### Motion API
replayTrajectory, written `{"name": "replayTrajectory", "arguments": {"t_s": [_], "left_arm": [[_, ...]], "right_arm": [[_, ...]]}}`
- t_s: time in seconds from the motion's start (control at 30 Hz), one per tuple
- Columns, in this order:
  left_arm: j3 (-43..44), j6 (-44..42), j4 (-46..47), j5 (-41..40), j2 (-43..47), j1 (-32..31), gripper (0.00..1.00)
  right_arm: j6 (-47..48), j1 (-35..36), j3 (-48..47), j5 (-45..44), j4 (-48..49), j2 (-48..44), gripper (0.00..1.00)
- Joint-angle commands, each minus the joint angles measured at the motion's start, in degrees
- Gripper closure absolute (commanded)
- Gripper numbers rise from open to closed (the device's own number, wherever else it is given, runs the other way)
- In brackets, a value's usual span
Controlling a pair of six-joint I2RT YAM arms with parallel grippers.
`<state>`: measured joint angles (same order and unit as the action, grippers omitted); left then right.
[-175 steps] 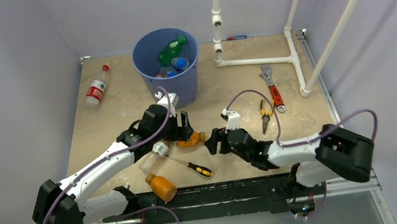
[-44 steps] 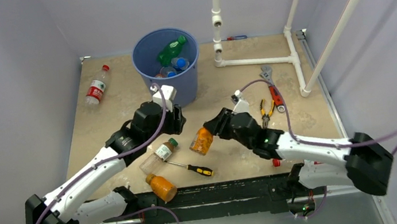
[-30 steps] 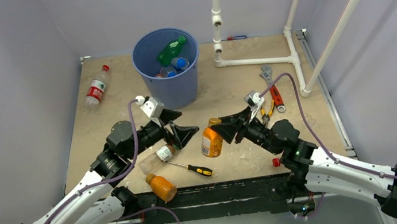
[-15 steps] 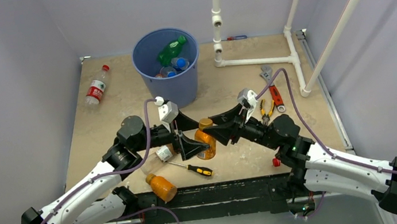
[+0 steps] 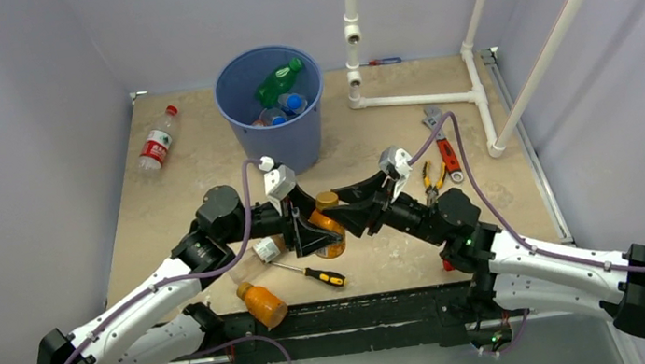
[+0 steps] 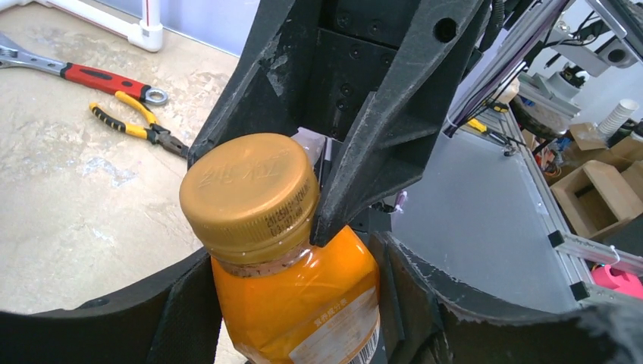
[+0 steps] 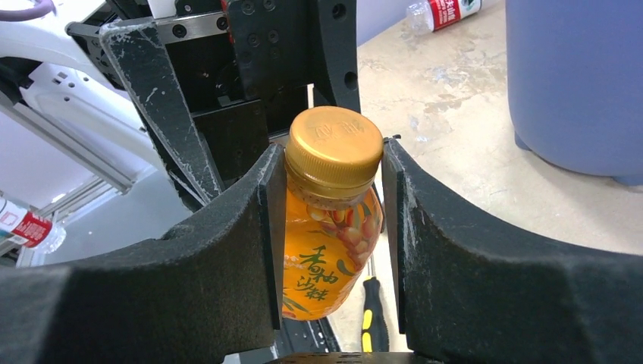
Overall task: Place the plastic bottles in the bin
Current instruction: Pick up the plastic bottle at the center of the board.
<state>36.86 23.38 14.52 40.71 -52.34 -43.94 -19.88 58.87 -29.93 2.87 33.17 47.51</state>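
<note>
My right claw grips the orange bottle high up, above the surface, short of the bin. My left claw brackets its body; whether it holds, I cannot tell. Releasing early would drop it.

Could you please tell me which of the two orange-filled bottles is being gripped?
The gold-capped orange bottle: the right gripper clamps its neck, the left gripper its body. The other orange bottle lies untouched near the table's near edge.
</note>
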Motion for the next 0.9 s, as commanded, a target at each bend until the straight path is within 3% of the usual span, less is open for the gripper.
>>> {"name": "replayTrajectory", "arguments": {"t_s": [0.0, 0.17, 0.2, 0.33, 0.4, 0.43, 0.53, 0.73, 0.87], "left_arm": [[1.2, -0.6, 1.4, 0.6, -0.3, 0.0, 0.48], [1.4, -0.6, 1.1, 0.8, -0.4, 0.0, 0.71], [1.4, -0.7, 1.1, 0.8, -0.3, 0.0, 0.74], [1.5, -1.1, 0.7, 0.3, 0.2, 0.0, 0.85], [1.5, -1.4, 0.3, -0.2, 0.5, 0.0, 0.89], [1.5, -1.5, 0.1, -0.5, 0.8, 0.0, 0.92], [1.5, -1.7, 0.0, -1.4, 1.1, 0.0, 1.0], [1.5, -3.0, -1.7, -5.5, 2.7, 0.0, 1.0], [2.2, -4.9, -3.0, -14.3, 4.8, 0.0, 1.0]], "right_arm": [[0.8, 0.9, -2.3, -1.4, 4.9, -0.6, 1.0], [-0.1, 1.0, -2.5, -2.2, 3.3, -1.7, 0.97], [-0.3, 1.0, -2.7, -2.4, 2.6, -2.0, 0.88], [-1.5, 1.0, -4.0, -2.7, -1.9, -3.8, 0.28], [-2.5, 1.0, -4.7, -2.7, -4.5, -5.2, 0.06], [-2.9, 1.0, -5.1, -2.7, -5.8, -6.0, 0.01], [-3.9, 1.0, -5.9, -2.7, -9.8, -9.5, 0.01], [-4.7, 1.0, -4.0, -6.5, -17.4, -19.4, 0.01], [-8.8, 1.0, 0.8, -14.3, -23.1, -26.1, 0.01]]}}
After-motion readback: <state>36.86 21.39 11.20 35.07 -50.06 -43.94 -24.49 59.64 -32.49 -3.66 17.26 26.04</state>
